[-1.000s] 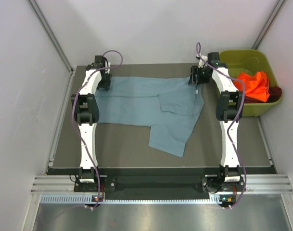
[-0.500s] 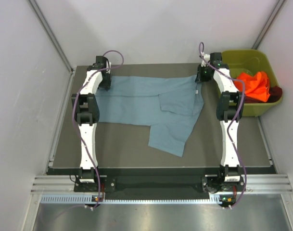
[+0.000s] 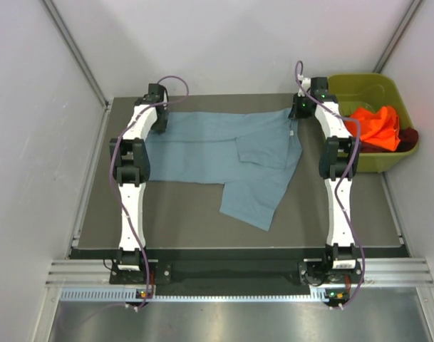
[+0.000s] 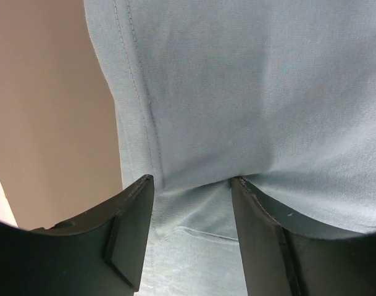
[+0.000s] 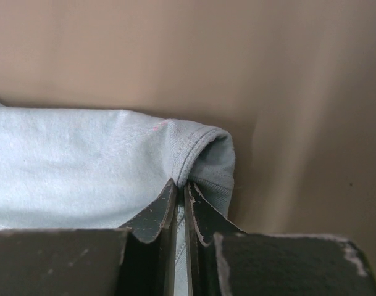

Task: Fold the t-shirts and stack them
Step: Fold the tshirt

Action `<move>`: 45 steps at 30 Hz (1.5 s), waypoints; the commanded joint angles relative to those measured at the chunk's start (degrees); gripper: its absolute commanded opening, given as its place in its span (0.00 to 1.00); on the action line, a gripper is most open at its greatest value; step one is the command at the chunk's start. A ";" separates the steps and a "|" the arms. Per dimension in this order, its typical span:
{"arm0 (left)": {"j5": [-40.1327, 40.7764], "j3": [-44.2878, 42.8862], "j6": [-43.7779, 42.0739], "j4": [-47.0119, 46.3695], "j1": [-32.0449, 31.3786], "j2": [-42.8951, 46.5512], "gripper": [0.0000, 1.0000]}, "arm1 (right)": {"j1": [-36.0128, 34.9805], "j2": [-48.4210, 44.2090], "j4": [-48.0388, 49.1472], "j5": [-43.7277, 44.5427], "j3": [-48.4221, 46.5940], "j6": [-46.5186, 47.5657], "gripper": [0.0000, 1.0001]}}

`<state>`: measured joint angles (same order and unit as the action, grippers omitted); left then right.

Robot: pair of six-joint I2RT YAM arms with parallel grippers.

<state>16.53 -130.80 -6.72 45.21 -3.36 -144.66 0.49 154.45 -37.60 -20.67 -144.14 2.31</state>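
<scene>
The blue-grey t-shirt [image 3: 224, 142] lies spread across the back of the table, with one part folded over and a flap hanging toward the front. My left gripper [image 3: 158, 121] is at its far left edge. In the left wrist view it [image 4: 192, 180] stands open, its fingers [image 4: 129, 234] pressed down astride the cloth [image 4: 237, 92] near a stitched hem. My right gripper [image 3: 296, 112] is at the shirt's far right corner; in the right wrist view it [image 5: 181, 184] is shut on the rolled hem [image 5: 203, 151]. The orange t-shirt [image 3: 377, 125] and the maroon t-shirt [image 3: 407, 137] lie in the bin.
The olive-green bin [image 3: 366, 80] stands on the table's back right corner, close to my right arm. The dark table top [image 3: 181, 214] shows bare in front of the shirt. White walls close in the back and both sides.
My right gripper has shut on the shirt's far right corner and shifted slightly back. My left arm has edged a little to the right, its jaws unchanged.
</scene>
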 commanded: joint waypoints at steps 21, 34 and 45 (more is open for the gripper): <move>-8.09 16.95 2.06 3.39 -1.48 28.80 0.82 | -0.05 -36.71 4.72 3.88 20.45 12.78 0.80; -12.40 49.76 8.57 1.46 0.72 53.42 0.80 | -23.94 -74.54 -4.85 3.17 82.46 39.80 0.57; -13.11 57.93 9.18 0.84 5.55 61.42 0.78 | -38.54 -84.84 -3.97 5.11 100.28 38.04 0.51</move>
<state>4.27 -74.41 1.48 47.37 1.13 -86.56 -36.73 71.40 -44.14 -15.22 -42.65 39.72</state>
